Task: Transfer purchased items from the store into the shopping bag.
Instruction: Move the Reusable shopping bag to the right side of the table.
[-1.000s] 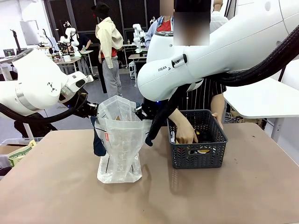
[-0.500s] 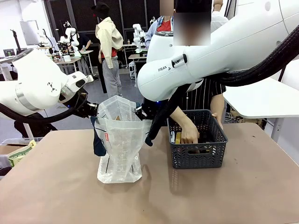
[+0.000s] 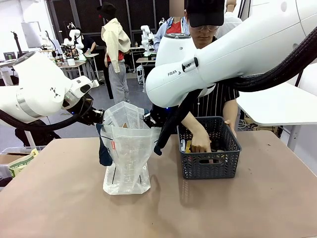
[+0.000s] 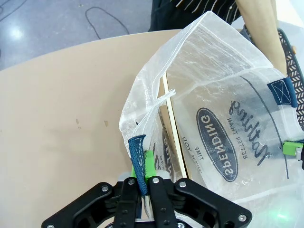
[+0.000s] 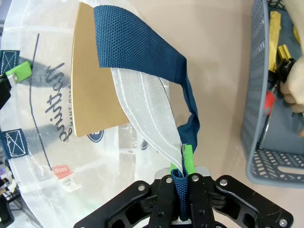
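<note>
The bag stands on the table beside the basket, its mouth held wide for loading: the left gripper is clamped on one side, the right gripper on the opposite strap. A person's hand is sunk in the basket.

A plain tan table carries two things. A translucent shopping bag stands upright left of centre, its base apparently resting on the surface. A dark grey lattice basket sits near its right, not touching it.
</note>
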You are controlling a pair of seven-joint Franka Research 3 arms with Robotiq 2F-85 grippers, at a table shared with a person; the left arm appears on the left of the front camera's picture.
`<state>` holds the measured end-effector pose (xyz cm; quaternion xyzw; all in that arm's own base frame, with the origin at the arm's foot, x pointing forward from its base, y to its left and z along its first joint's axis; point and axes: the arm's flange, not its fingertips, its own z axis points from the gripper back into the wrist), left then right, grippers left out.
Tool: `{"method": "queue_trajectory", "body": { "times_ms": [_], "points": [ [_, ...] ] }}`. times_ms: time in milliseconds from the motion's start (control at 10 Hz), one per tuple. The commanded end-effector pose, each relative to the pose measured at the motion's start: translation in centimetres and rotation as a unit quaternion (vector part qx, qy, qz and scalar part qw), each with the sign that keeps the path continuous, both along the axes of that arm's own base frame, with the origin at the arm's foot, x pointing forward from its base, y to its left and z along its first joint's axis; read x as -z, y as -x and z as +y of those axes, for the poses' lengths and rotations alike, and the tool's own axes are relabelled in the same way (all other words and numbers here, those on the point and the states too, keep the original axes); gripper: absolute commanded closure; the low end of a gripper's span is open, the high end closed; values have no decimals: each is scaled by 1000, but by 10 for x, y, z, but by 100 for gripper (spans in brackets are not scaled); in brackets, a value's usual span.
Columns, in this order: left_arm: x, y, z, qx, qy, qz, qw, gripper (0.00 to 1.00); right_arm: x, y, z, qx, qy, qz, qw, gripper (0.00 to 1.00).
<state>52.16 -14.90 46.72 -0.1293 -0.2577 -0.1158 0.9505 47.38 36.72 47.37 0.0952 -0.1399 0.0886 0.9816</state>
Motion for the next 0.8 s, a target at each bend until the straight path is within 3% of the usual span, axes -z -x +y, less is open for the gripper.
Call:
{"method": "queue_trajectory", "body": {
  "times_ms": [0,700],
  "points": [
    [-1,3,2,-1,0,-1,1000,100,0,1,0,0,-3,3,1000,100],
    [-1,3,2,-1,0,-1,1000,100,0,1,0,0,-3,3,1000,100]
  ]
}}
